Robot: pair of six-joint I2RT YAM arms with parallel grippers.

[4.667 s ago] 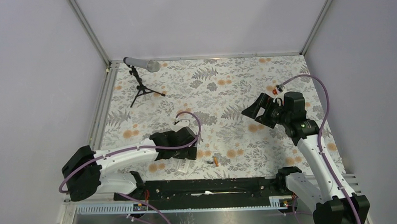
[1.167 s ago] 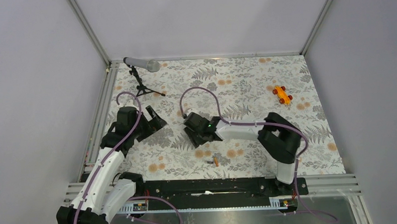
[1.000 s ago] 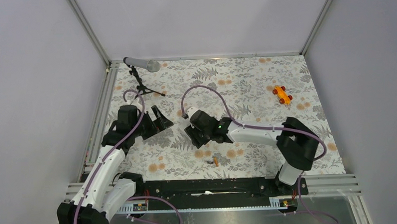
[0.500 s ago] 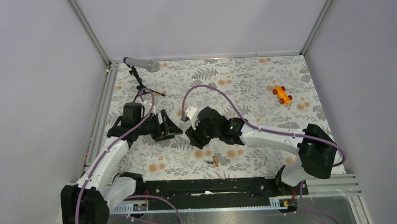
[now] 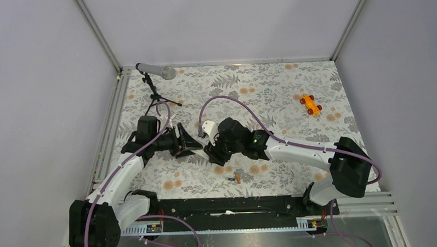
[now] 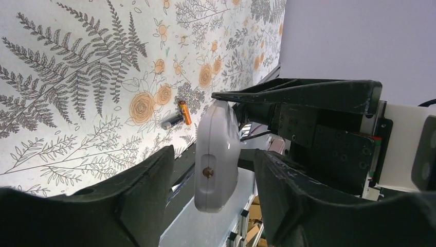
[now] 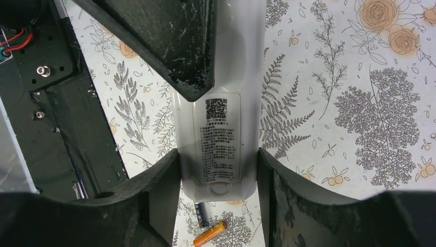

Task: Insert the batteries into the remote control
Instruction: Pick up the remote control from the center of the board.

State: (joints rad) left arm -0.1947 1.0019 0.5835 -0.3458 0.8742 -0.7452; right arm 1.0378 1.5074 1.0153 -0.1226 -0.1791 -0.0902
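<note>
Batteries (image 5: 233,178) lie together on the floral table (image 5: 270,94), near its front edge. Beyond them the right gripper (image 7: 217,170) clamps the white remote control (image 7: 221,128), label toward its camera. The left gripper (image 6: 215,154) straddles the remote's other end, jaws partly apart, slim gaps either side. Farther back stand a microphone (image 5: 155,71) and an orange toy car (image 5: 310,105).

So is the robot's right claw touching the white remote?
Touching. The right wrist view shows the right gripper with both fingers pressed against the long sides of the remote control, with no gap on either side.
</note>
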